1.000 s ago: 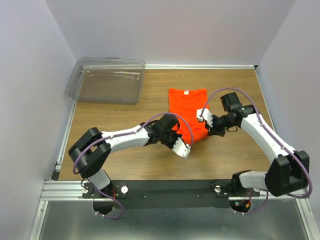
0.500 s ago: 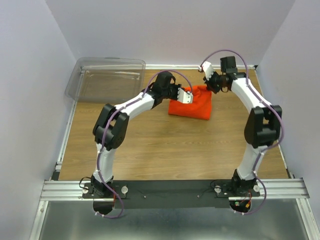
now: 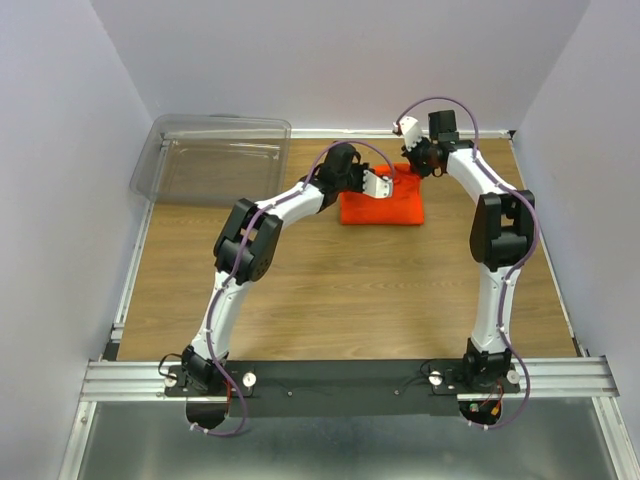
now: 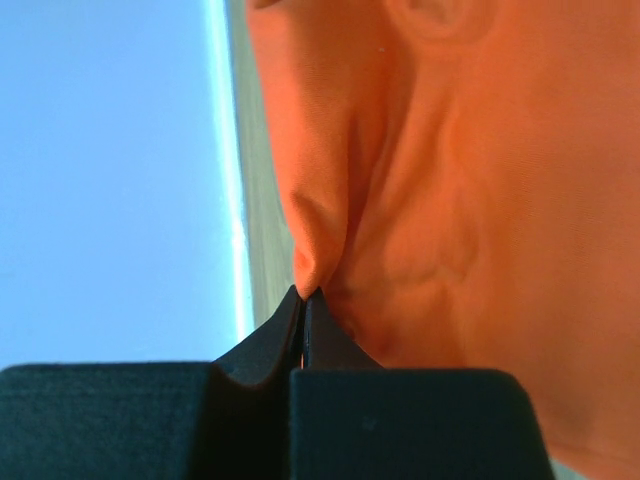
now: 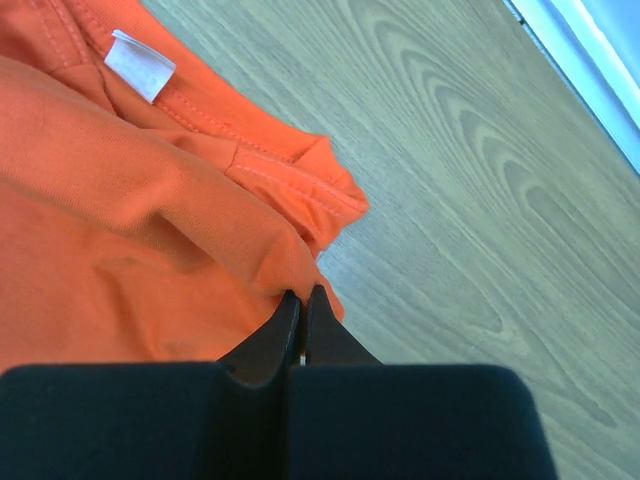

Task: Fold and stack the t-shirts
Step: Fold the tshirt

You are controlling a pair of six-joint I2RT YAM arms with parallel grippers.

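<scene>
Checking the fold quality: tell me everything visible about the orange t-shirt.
The t-shirt is bright orange, plain soft-looking fabric, with a stitched collar and a small white neck tag. It lies folded into a compact, slightly wrinkled rectangle at the far side of the wooden table. The left hand and right hand are each shut on a pinch of its edge.

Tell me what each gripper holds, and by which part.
Both pinch the orange t-shirt: left gripper a fold at its far-left corner, right gripper at its far-right corner.
</scene>
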